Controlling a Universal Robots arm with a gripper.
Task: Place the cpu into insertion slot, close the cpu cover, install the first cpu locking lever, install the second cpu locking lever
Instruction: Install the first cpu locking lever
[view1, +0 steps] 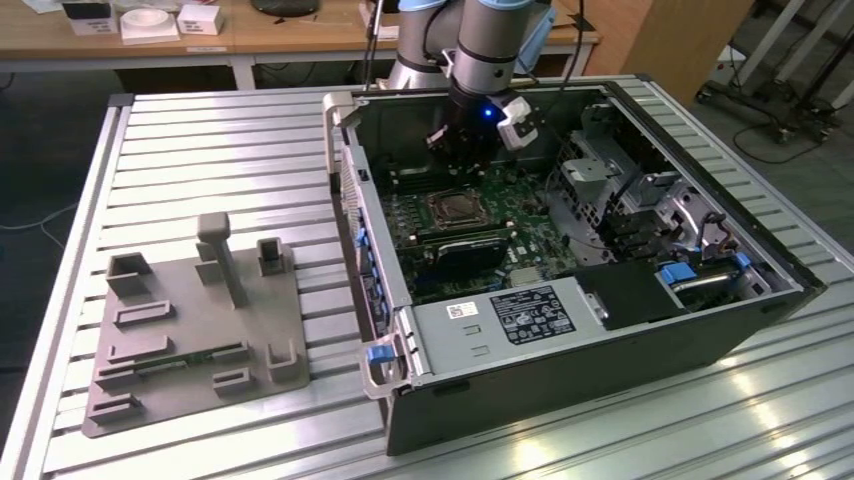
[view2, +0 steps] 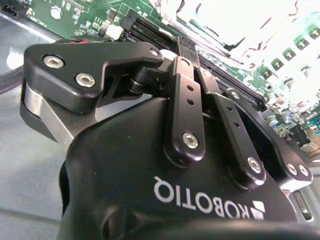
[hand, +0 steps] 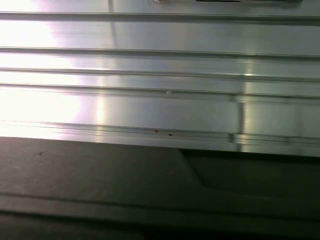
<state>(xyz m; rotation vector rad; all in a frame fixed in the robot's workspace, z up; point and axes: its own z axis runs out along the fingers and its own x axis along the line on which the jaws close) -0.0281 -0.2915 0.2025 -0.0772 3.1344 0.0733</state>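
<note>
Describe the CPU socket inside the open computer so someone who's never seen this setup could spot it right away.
Start at the open computer case lying on the slatted metal table and look at the green motherboard inside. The insertion slot is the small square there, just below the robot's hand in the exterior view. Its silvery metal rim sets it apart from the long narrow black memory slots beside it.

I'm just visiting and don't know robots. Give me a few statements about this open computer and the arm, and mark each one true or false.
1. The computer case lies on its side with its panel off. True.
2. The gripper reaches inside the case, above the green motherboard. True.
3. The gripper is over the grey fixture plate. False: that plate sits apart, at the exterior view's left.
4. The insertion slot lies outside the case on the table. False: it is on the motherboard.
5. The table is slatted metal. True.
</note>
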